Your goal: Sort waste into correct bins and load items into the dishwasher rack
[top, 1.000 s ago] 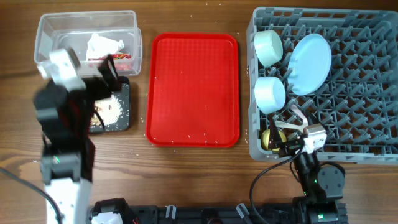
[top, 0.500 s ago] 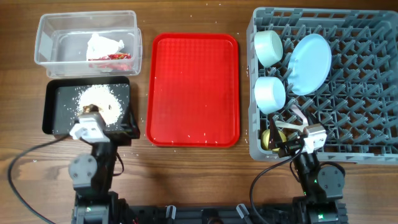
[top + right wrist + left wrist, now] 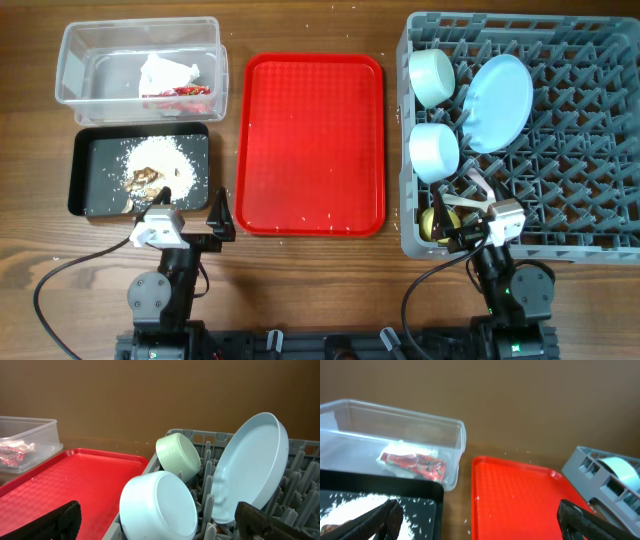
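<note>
The crumpled white-and-red wrapper lies in the clear tub; it also shows in the left wrist view. Rice crumbs with brown bits lie in the black tray. In the grey rack stand two pale blue bowls and the plate. The yellow cup and white cutlery sit at the rack's front left, partly hidden. My left gripper is open and empty between the black tray and red tray. My right gripper is open over the rack's front left corner.
The flat red serving tray lies in the middle with a few scattered crumbs on it. Stray crumbs dot the wooden table around the trays. Both arm bases sit at the table's front edge.
My left arm has drawn back from above the black tray to the table's front edge, uncovering the crumbs. The right arm has not moved.
</note>
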{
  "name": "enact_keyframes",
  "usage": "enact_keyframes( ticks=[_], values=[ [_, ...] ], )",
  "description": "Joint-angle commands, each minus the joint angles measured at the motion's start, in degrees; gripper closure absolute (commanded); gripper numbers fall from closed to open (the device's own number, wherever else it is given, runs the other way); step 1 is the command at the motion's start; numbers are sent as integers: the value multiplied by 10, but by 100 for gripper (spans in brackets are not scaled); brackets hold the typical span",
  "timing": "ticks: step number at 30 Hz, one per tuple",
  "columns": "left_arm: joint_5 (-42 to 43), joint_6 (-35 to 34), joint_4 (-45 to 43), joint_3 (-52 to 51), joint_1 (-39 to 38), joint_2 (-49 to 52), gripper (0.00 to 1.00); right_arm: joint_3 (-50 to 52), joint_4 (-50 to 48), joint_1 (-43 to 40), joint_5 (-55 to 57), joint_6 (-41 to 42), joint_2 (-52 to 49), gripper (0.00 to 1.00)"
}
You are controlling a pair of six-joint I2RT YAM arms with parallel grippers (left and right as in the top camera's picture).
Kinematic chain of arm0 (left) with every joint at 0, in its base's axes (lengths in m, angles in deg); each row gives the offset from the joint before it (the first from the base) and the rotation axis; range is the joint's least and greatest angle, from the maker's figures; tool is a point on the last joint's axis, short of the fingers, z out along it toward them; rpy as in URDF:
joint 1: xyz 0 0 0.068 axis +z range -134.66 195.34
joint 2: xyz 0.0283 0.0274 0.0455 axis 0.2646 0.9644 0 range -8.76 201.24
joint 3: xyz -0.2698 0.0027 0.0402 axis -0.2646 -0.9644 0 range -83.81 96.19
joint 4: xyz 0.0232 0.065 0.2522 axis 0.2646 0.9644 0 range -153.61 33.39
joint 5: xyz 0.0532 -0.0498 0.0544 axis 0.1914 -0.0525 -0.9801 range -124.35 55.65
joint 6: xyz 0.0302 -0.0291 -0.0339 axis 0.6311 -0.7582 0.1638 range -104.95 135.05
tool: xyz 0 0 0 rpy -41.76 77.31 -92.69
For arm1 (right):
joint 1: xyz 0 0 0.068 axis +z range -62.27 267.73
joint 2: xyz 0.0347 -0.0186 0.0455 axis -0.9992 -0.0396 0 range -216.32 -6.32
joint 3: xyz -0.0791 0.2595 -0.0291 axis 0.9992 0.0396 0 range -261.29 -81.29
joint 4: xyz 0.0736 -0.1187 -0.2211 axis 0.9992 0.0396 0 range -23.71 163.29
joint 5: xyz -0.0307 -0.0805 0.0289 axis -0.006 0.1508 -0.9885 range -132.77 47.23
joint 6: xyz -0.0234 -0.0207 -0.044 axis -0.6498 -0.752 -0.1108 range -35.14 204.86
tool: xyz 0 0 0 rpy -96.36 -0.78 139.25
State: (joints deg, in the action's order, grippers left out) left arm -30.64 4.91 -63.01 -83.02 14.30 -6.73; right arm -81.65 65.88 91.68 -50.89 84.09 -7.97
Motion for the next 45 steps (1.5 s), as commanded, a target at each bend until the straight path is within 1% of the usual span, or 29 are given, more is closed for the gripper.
enact_keyframes(
  ticks=[1,45],
  values=[
    [-8,9,29,-5,-2,-19,0,0,-3,2,-8,-7,-1,0],
    [-8,9,37,-5,-2,-19,0,0,-3,2,-8,-7,-1,0]
  ],
)
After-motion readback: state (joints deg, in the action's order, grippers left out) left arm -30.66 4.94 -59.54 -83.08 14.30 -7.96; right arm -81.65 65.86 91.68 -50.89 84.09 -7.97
